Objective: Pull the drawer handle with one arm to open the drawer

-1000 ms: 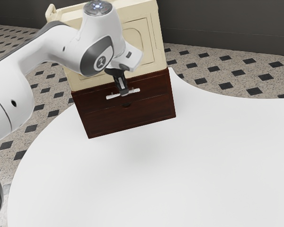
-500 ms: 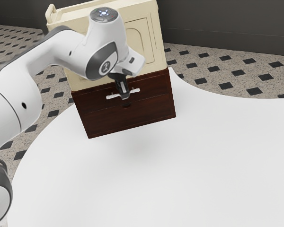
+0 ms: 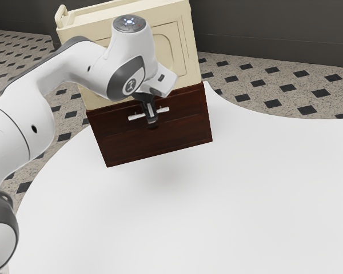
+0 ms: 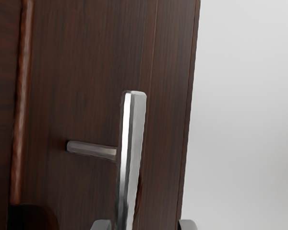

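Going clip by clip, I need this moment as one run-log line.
gripper: open | handle: between the fingers, ungrasped | drawer: looks shut | next: probably close, then pull

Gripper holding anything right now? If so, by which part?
Nothing held. The gripper is open, straddling the bar of the drawer handle, with a clear gap on one side.

The exterior view looks from high in front of the cabinet, slanting down onto its front, standing back far enough to take in the arm, the surface and the floor behind the cabinet. The wrist view looks from close in front of the cabinet's dark face, rolled sideways against the exterior view. Both share that face, its handle and some surface before the cabinet.
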`<state>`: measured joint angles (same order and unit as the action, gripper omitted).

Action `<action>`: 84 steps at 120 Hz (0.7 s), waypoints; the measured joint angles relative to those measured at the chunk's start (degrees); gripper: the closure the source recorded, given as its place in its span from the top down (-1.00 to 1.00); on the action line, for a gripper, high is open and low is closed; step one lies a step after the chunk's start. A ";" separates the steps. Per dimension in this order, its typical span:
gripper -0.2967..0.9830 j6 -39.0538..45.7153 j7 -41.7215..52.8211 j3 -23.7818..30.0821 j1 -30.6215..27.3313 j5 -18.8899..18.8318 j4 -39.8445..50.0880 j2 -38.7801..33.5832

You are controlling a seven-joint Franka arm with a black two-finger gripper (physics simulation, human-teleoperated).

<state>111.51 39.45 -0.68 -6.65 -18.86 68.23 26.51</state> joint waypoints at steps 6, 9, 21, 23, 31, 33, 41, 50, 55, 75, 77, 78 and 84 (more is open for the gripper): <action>-0.38 0.00 0.01 -0.02 0.01 0.02 0.20 -0.14; -0.39 0.00 0.01 -0.03 0.00 0.03 0.42 -0.30; -0.42 -0.01 0.01 0.00 0.03 0.06 1.83 -1.30; -0.42 -0.01 0.00 -0.01 0.01 0.07 2.13 -1.51; -0.44 -0.02 -0.03 0.00 -0.03 0.09 3.59 -2.60; -0.44 -0.01 -0.04 0.01 -0.04 0.08 4.03 -2.91; -0.45 -0.01 -0.08 0.00 -0.04 0.13 5.50 -3.99; -0.45 -0.01 -0.14 0.07 0.01 0.36 6.29 -4.63; -0.46 0.01 -0.19 0.11 0.08 0.49 6.65 -4.94; -0.46 0.25 -0.36 0.43 0.40 1.24 8.03 -6.01; -0.46 0.27 -0.38 0.44 0.45 1.30 8.11 -6.05; -0.46 0.29 -0.39 0.44 0.48 1.33 8.16 -6.07; -0.47 0.45 -0.46 0.44 0.71 1.44 8.89 -6.54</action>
<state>111.95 38.99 -0.24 -5.95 -17.42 77.12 19.98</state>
